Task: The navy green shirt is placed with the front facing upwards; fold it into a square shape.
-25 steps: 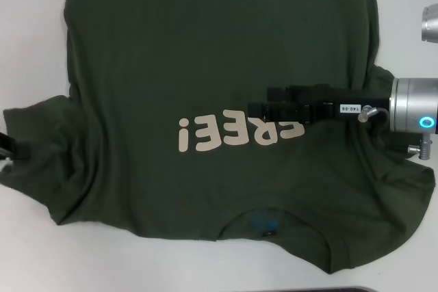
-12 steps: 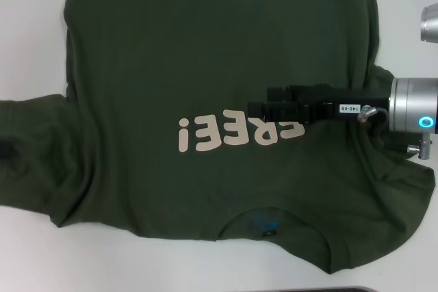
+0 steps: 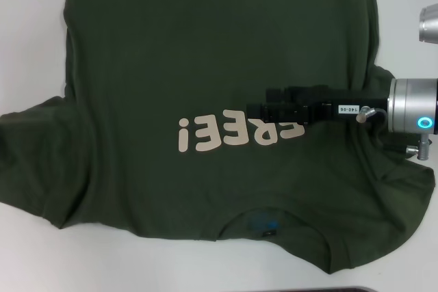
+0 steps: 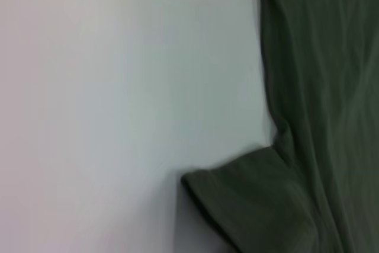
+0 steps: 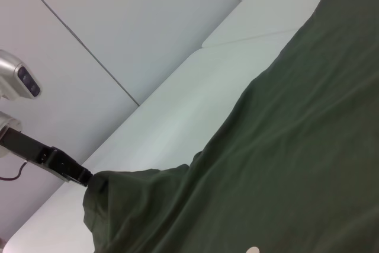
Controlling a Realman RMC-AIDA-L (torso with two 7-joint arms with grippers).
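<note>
Shirt (image 3: 205,66) lies rumpled, soft cotton, right pincer (image 3: 256,109) over lettering.

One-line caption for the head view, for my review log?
Right gripper reaches over the shirt spread face-up on the table, above the "FREE!" lettering.

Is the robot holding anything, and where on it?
The left tool seems to hold the navy green shirt by its sleeve end. The right tool is over the chest; grip unclear.
</note>
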